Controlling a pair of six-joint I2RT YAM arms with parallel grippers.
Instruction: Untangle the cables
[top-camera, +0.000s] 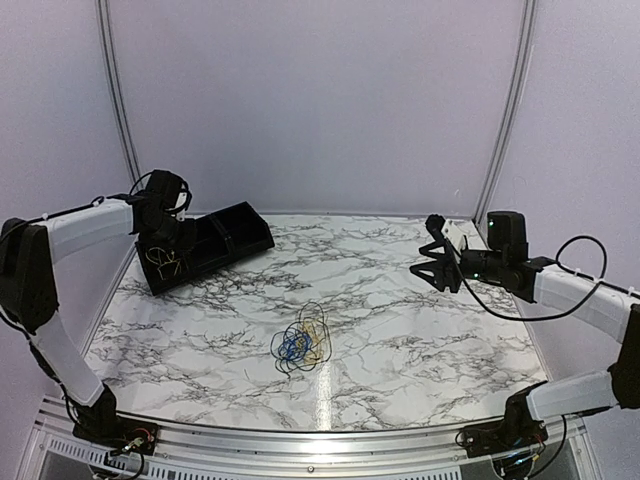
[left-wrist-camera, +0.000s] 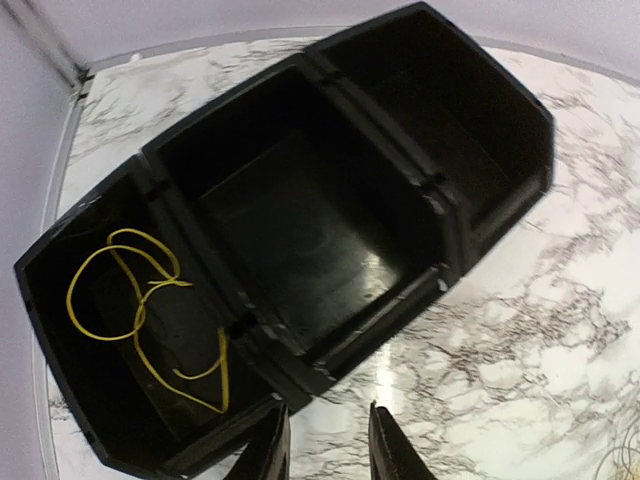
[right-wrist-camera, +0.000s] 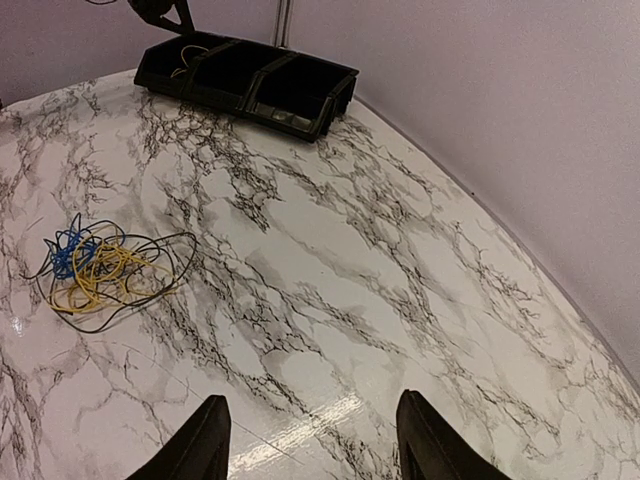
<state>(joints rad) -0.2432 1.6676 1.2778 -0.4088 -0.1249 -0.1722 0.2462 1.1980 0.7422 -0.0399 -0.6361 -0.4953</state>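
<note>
A tangle of yellow, blue and black cables (top-camera: 300, 345) lies on the marble table near its front middle, and in the right wrist view the tangle (right-wrist-camera: 100, 270) sits at the left. A single yellow cable (left-wrist-camera: 140, 310) lies loose in the left end compartment of the black tray (left-wrist-camera: 500, 215). My left gripper (left-wrist-camera: 325, 445) hovers at that tray's near rim, jaws a little apart with nothing between them; from above the left gripper (top-camera: 168, 245) is over the tray's left end. My right gripper (right-wrist-camera: 310, 440) stands open and empty above bare table, far right of the tangle; from above the right gripper (top-camera: 425, 248) is at the right.
The black tray (top-camera: 235, 235) has three compartments and lies at the back left; the middle and right ones hold nothing. The tray (right-wrist-camera: 250, 85) shows at the far end in the right wrist view. Purple walls close the back and sides.
</note>
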